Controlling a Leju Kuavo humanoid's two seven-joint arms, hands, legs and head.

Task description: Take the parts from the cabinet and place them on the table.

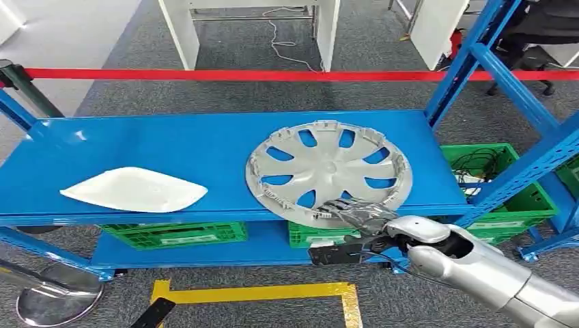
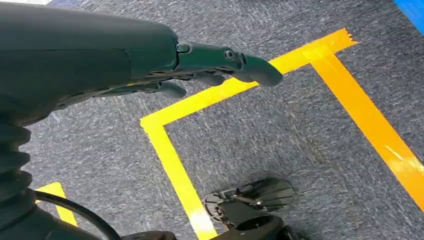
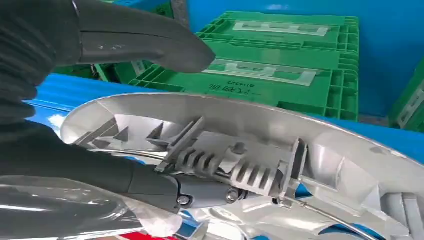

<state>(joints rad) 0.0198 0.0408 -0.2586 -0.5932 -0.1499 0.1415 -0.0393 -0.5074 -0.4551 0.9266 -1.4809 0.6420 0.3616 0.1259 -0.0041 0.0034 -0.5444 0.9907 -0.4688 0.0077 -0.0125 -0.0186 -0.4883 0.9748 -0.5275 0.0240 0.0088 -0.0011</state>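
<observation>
At the lower right of the head view the robot's right hand (image 1: 355,217) reaches from its silver arm to the near rim of the round silver plastic wheel cover (image 1: 329,169). Its fingers (image 1: 349,210) lie over the top of the rim where the cover overhangs the shelf's front edge, probably because the overhang leaves room to get underneath. In the right wrist view the thick grey thumb (image 3: 150,37) sits on one side of the ribbed rim (image 3: 235,165) and a darker finger (image 3: 150,182) on the other, but the thumb is still clear of the rim, so the right hand is open around it, not clamped.

The left hand (image 2: 200,70), in the left wrist view, hangs over grey carpet and yellow floor tape (image 2: 172,162), its fingers loosely extended and holding nothing.

Farther back, the cover lies flat at centre right of the blue metal cabinet shelf (image 1: 171,140). At centre left, well apart from it, rests a white leaf-shaped plastic panel (image 1: 133,189), likely the second part to move. Green plastic crates (image 1: 174,234) sit on the lower shelf. A red barrier tape (image 1: 205,74) crosses the upper frame.
</observation>
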